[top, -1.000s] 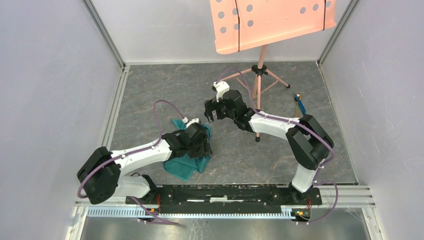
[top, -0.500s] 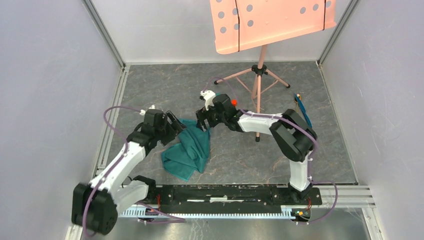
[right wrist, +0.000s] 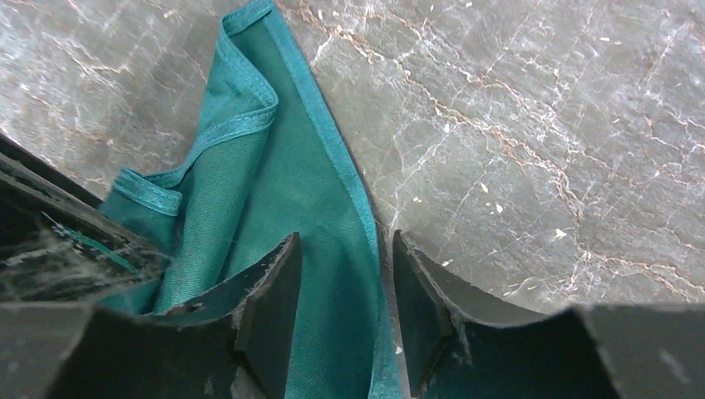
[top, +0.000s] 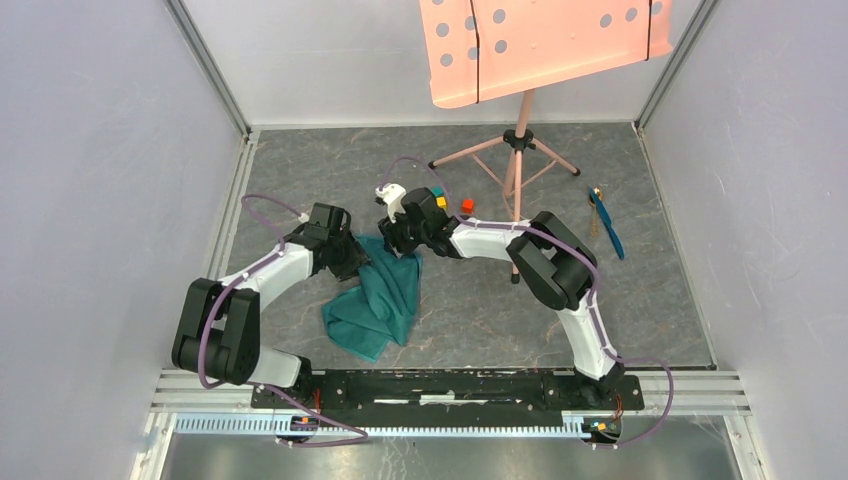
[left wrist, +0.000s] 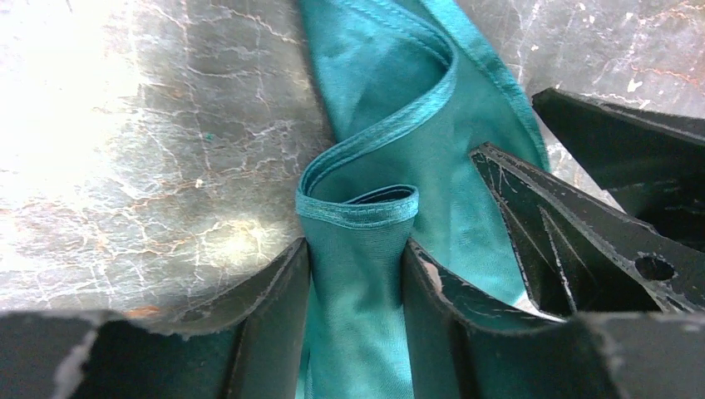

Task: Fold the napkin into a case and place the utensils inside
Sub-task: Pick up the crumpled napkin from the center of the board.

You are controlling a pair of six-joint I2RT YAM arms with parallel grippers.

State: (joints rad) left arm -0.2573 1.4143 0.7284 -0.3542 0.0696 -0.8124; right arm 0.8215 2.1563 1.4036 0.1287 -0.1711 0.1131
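L fingers [left wrist: 266, 324] close on hemmed napkin [left wrist: 399, 158] fold over marbled table [left wrist: 125, 166].

Left arm [top: 265, 272] and right arm [top: 487, 238]: white links, black joints, purple cables [top: 262, 203].

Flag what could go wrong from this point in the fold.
1. The left jaws are closing on a bunched, doubled fold of the napkin, so lifting may drag layers together instead of spreading it.
2. The right jaws straddle only its hem, bare table showing beside it; closing could miss.
3. Both sets of jaws crowd the same end and may collide.
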